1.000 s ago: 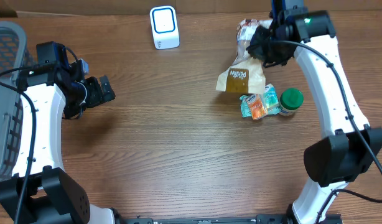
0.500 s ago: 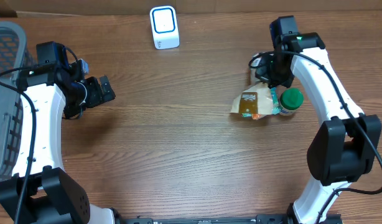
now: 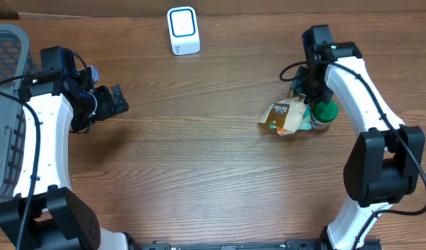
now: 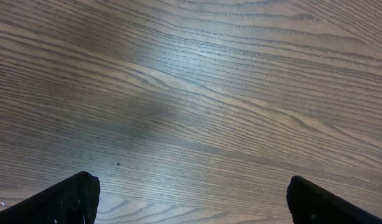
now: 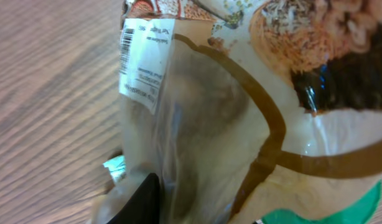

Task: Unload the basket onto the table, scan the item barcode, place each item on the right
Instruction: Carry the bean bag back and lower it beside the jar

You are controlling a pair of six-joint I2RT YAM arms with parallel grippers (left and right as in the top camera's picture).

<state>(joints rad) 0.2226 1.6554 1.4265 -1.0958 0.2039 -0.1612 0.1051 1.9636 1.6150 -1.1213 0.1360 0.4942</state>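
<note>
- One grey basket (image 3: 3, 83) is sitting at the far left edge of the counter (image 3: 199, 160).
- The left hand (image 3: 113, 99) is hovering just right of the basket, spread wide and carrying nothing. In its wrist view, two dark fingertips (image 4: 69, 199) are framing bare wood.
- One white scanner (image 3: 183, 30) is standing at the back of the counter, left of centre and well apart from both hands.
- One tan snack bag (image 3: 282, 117) is propped at a slant on the packets right of centre. Its long axis is running roughly left to right, the left end angling slightly toward the front edge and the right end reaching up to the right hand.
- One white barcode label (image 5: 141, 62) is facing up on the bag in the right wrist view.
- A sliver of teal packet (image 3: 307, 123) is peeking out between the bag and the jar. How many packets are lying there cannot be told.
- The right hand (image 3: 311, 94) is hanging directly over the bag's right end. Only one dark finger (image 5: 138, 199) is showing against the wrapper, so I cannot tell whether it is gripping or has let go.
- One green-lidded jar (image 3: 325, 111) is standing upright just right of the bag.
</note>
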